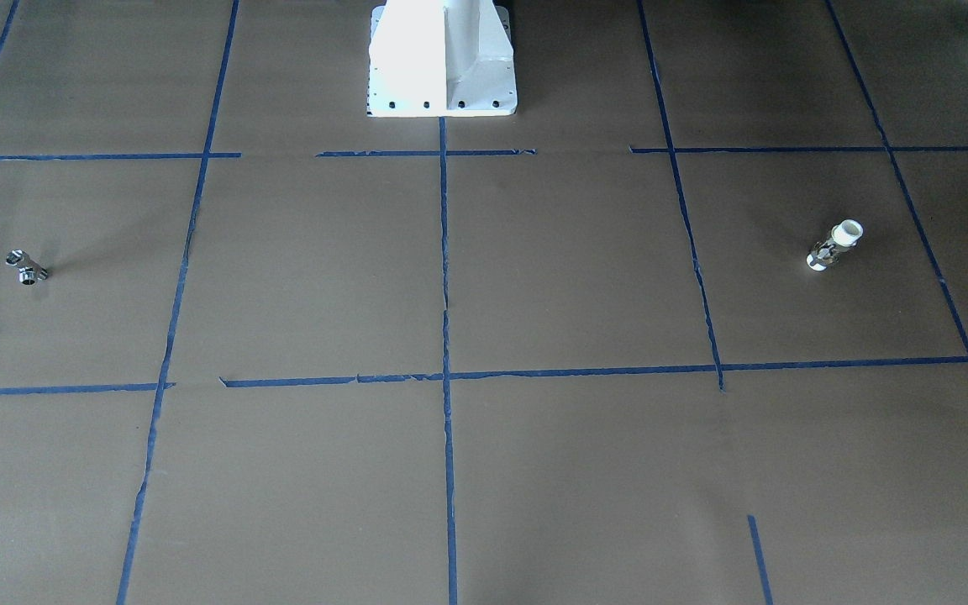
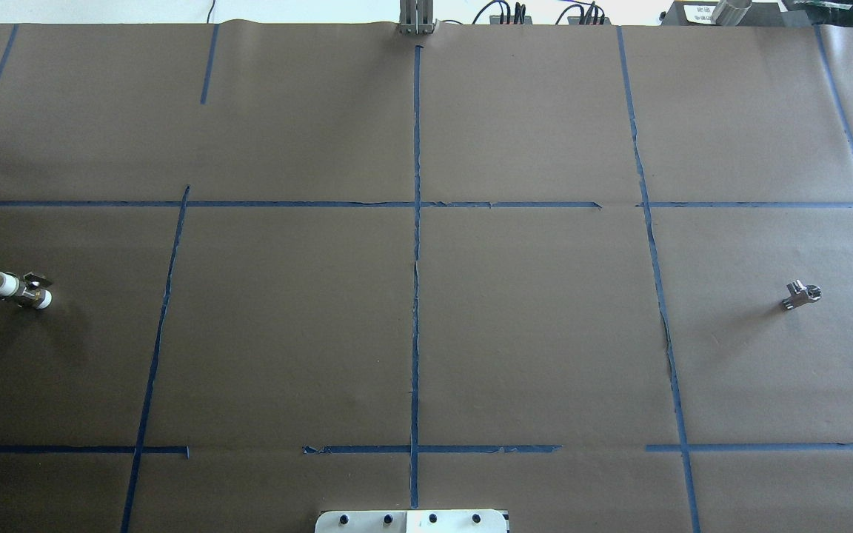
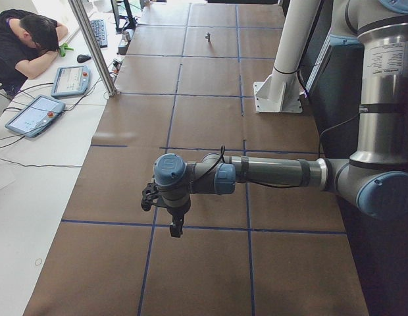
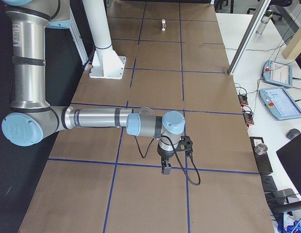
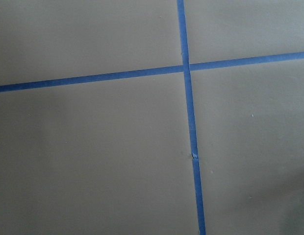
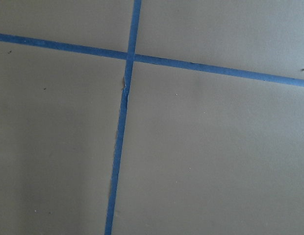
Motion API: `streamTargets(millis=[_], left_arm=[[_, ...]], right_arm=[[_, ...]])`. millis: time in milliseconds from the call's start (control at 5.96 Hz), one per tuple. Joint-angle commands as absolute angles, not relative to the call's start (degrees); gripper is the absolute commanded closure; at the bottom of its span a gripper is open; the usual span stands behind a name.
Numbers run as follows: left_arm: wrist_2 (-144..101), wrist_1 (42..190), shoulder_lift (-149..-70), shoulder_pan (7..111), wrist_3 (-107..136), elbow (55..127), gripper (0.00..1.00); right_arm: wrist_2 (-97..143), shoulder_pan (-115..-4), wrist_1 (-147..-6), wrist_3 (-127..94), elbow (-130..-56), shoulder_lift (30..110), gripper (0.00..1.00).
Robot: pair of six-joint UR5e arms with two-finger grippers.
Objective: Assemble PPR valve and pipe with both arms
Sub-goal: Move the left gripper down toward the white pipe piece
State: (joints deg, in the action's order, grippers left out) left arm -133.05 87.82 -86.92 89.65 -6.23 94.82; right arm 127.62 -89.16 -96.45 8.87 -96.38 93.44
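The PPR valve (image 2: pixel 18 290), white ends and a silvery metal middle, lies on the brown table at the far left of the overhead view. It also shows in the front view (image 1: pixel 833 244) and far off in the exterior right view (image 4: pixel 163 24). The chrome pipe (image 2: pixel 800 294) lies at the far right, and shows in the front view (image 1: pixel 26 267) and the exterior left view (image 3: pixel 207 36). My left gripper (image 3: pixel 177 229) hangs above the table in the exterior left view only. My right gripper (image 4: pixel 166 170) shows in the exterior right view only. I cannot tell whether either is open or shut. Both wrist views show only paper and tape.
The white pedestal (image 1: pixel 442 59) stands at the robot's side of the table. Blue tape lines (image 2: pixel 415 259) divide the brown paper into squares. A person (image 3: pixel 26 39) rests at a side desk with teach pendants (image 3: pixel 34 114). A post (image 4: pixel 247 36) stands at the far edge.
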Motion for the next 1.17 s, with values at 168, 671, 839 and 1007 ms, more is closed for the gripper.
streamTargets(millis=[168, 671, 839, 1007], left_arm=[[-133.1, 87.9, -86.9, 89.6, -6.2, 96.3, 0.00], [-132.5, 88.1, -87.9, 88.6, -6.0, 96.2, 0.00], [-132.6, 89.5, -90.4, 88.6, -6.0, 96.2, 0.00], [-133.1, 90.2, -91.6, 88.5, -5.8, 95.5, 0.00]], right_arm=[[127.5, -88.9, -96.5, 9.0, -96.0, 93.4, 0.00], [127.5, -88.0, -96.1, 8.6, -99.1, 92.1, 0.00], [127.9, -87.6, -96.1, 8.7, -99.3, 91.6, 0.00], [128.3, -86.3, -96.1, 8.6, -99.7, 91.6, 0.00]])
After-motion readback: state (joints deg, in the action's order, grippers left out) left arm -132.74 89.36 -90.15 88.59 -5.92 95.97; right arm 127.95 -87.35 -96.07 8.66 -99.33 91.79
